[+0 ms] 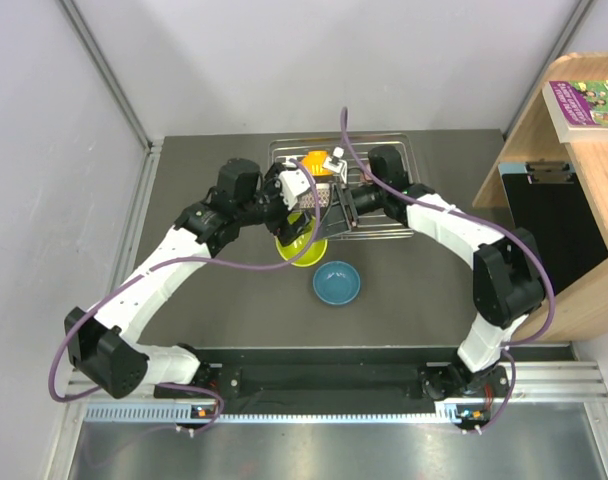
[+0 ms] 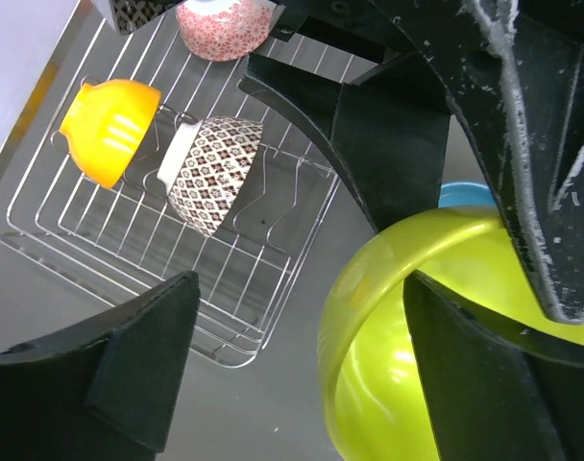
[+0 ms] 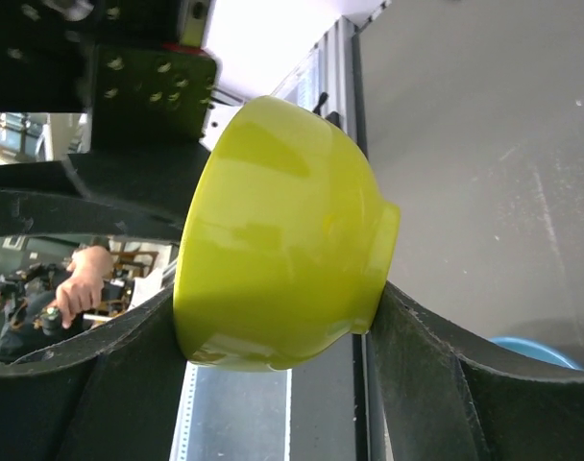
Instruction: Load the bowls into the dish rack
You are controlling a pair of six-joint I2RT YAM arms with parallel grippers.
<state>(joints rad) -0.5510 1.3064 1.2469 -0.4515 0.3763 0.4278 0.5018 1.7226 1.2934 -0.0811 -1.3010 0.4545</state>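
two pale walls (image 1: 284,60) meet behind a dark grey table (image 1: 204,290). at its right edge stands a wooden shelf (image 1: 574,180) with a book (image 1: 584,100) on top. the rack (image 2: 263,288) sits at the far middle of the table.

three bowls are loaded in the rack: the orange bowl (image 2: 109,130) tipped on its side, the mosaic bowl (image 2: 210,178) on edge just beside it, and the pink bowl (image 2: 225,24) further along, partly cut off by the frame. the blue bowl (image 1: 336,283) rests upright on the table, in front of the rack and apart from it.

the right fingers (image 3: 436,384) are closed on the lime bowl (image 3: 273,250), one against its rim side and the other against its foot, so it is carried on its side, off the table at the rack's near edge.

the left fingers (image 2: 129,365) are spread wide. the lime bowl lies close to one of them; whether it touches that one, i cannot tell, and the other is well apart from it.
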